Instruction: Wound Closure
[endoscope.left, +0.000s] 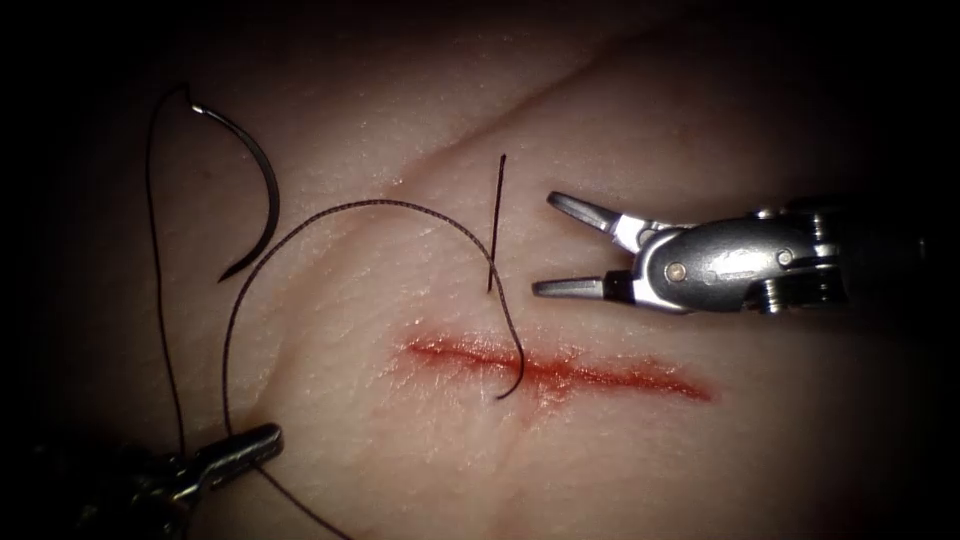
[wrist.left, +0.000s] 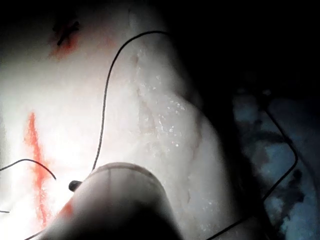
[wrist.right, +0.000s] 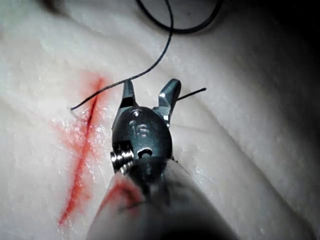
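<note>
Right gripper (endoscope.left: 545, 248): spread wide, grasping nothing, above the cut (endoscope.left: 560, 368) and just beside the short free thread end (endoscope.left: 496, 222). Left gripper (endoscope.left: 262, 440): clenched on the thread (endoscope.left: 330, 214), well left of the cut. The needle (endoscope.left: 258, 180) lies free on the tissue (endoscope.left: 700, 460), far left of the cut, not in it. The thread arcs from the left gripper across into the cut.

Pale tissue (endoscope.left: 640, 460) carried everything: curved needle (endoscope.left: 255, 190) lay flat left of the cut (endoscope.left: 560, 368), thread (endoscope.left: 330, 225) beside it.
</note>
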